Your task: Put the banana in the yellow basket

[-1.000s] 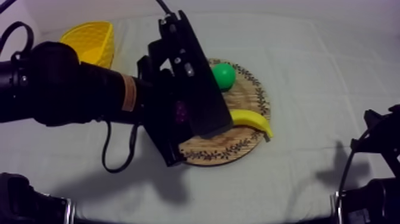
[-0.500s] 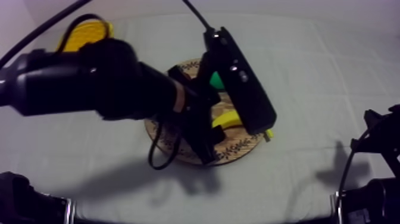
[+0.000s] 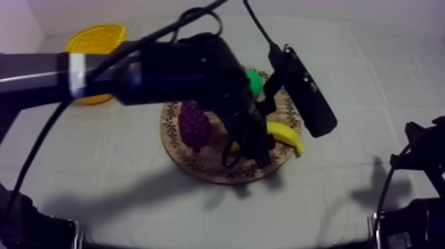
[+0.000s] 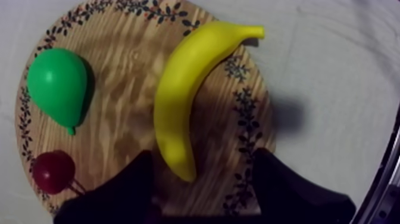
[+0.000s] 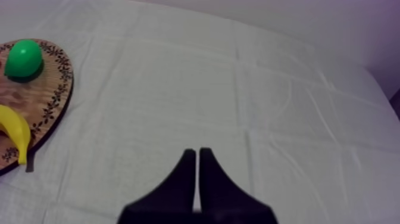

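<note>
Cloth of grey-white (image 3: 371, 79) covers the table, and on it lies the round wooden board with a patterned rim (image 4: 119, 119). The yellow basket (image 3: 93, 40) sits well apart, at the far corner on the left arm's side. The left gripper (image 4: 202, 167) hangs over the board with its two black fingers spread wide, and only the blunt end of the curved yellow toy banana (image 4: 184, 89) lies between them. The banana lies near the board's edge, its stem tip reaching past the rim over the cloth. The purple bunch of grapes (image 3: 194, 126), the green pear (image 4: 56, 83) and the small red fruit (image 4: 53, 171) share the board but lie clear of the banana. The right gripper (image 5: 198, 161) sits over bare cloth beside the board, its fingers pressed together into a narrow wedge, holding nothing. The step in hand appears to be the grasp. It would likely go best if the left gripper shifts along the banana toward its thicker middle before it closes across the narrow width, since a pinch at the smooth end could let the fruit swivel or slip. A lift well clear of the board should follow, then the carry to the basket.
</note>
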